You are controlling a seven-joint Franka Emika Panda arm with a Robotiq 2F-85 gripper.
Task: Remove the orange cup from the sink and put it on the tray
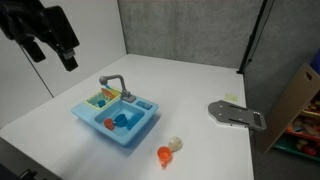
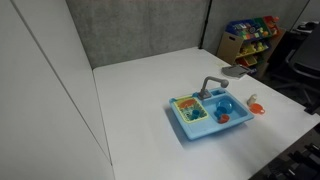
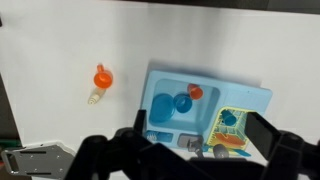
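The light-blue sink (image 1: pixel 140 128) with a grey faucet (image 1: pixel 113 82) stands mid-table; it shows in both exterior views (image 2: pixel 188 128) and in the wrist view (image 3: pixel 255 100). The orange cup (image 3: pixel 196 92), small and orange-red, lies in the larger basin beside a blue dish; it also shows in both exterior views (image 1: pixel 123 121) (image 2: pixel 224 117). The grey tray (image 1: pixel 238 115) lies flat on the table apart from the sink and shows in the wrist view (image 3: pixel 35 160). My gripper (image 1: pixel 52 55) hangs high above the table, far from the sink, open and empty (image 3: pixel 200 150).
An orange round toy (image 1: pixel 164 155) and a beige lump (image 1: pixel 175 144) lie on the table next to the sink. A yellow dish rack (image 3: pixel 235 130) fills the smaller basin. Grey partition walls stand behind the table. Shelves with coloured items (image 2: pixel 250 35) stand beyond the table edge.
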